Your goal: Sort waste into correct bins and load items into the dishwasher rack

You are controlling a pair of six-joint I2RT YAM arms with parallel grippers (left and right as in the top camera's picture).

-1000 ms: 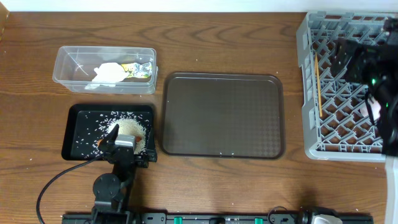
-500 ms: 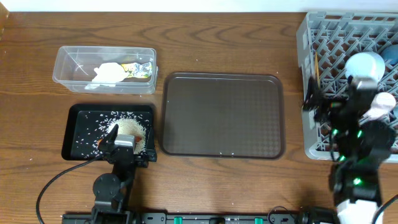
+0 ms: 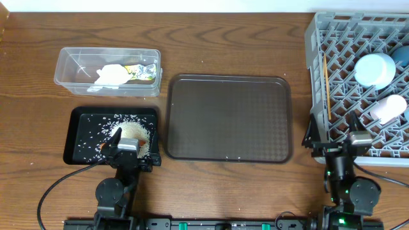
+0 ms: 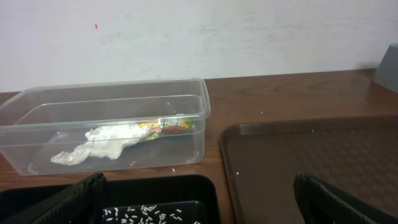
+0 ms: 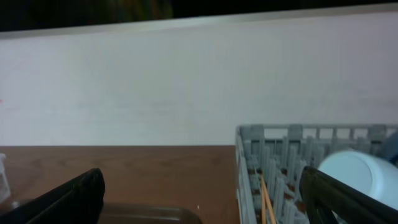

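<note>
grey rack already holds the light-blue cup, white cup, chopsticks and blue bowl. tissue and wrapper lie in the clear tub, rice in the black tray. my left pincer and right pincer gape wide, empty. i can spot the carrot in the rice.

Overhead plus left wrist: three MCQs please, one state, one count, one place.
1. Left gripper is: A) open B) shut C) out of view
2. Cups in the rack: A) none B) one C) two
3. Tissue lies in the: A) rack B) tub C) left gripper

Answers:
1 A, its fingers stand wide apart with nothing between them.
2 C, a light-blue cup and a white cup.
3 B, it shows white inside the clear tub.
</note>
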